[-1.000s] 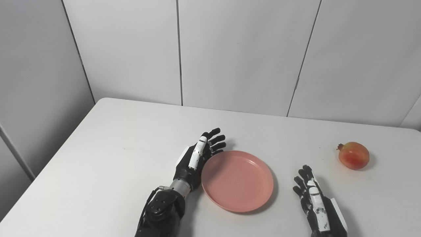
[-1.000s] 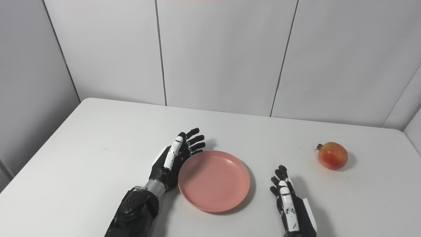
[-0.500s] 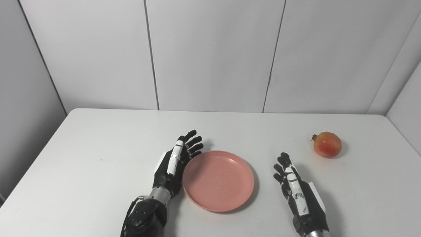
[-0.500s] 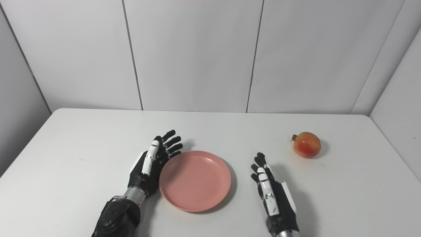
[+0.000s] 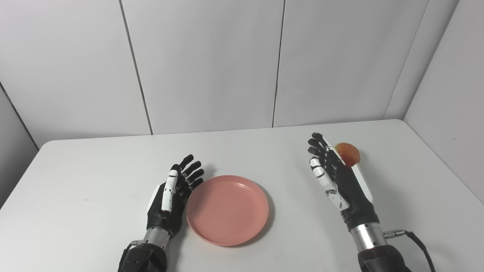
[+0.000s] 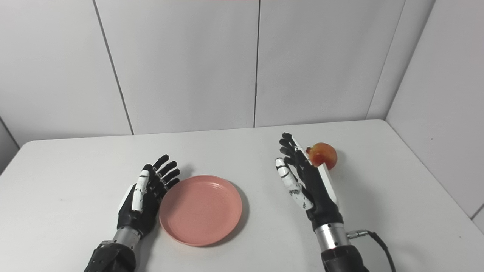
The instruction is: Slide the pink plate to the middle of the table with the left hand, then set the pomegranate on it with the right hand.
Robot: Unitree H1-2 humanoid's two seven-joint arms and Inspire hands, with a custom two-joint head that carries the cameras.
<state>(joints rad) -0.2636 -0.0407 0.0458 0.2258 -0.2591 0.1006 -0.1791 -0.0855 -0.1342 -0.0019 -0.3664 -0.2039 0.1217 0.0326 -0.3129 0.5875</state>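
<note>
Black hands (image 5: 342,181), white-plated fingers (image 5: 168,185)

White table (image 5: 94,181), pink plate (image 5: 227,209), pomegranate (image 6: 324,154).

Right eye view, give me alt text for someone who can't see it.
A robot's open right hand is raised in front of a pomegranate on a white table, not holding it. Its open left hand rests against the left rim of an empty pink plate near the table's middle.

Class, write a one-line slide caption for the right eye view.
Left hand open beside the pink plate; right hand open, raised in front of the pomegranate on the white table.
</note>
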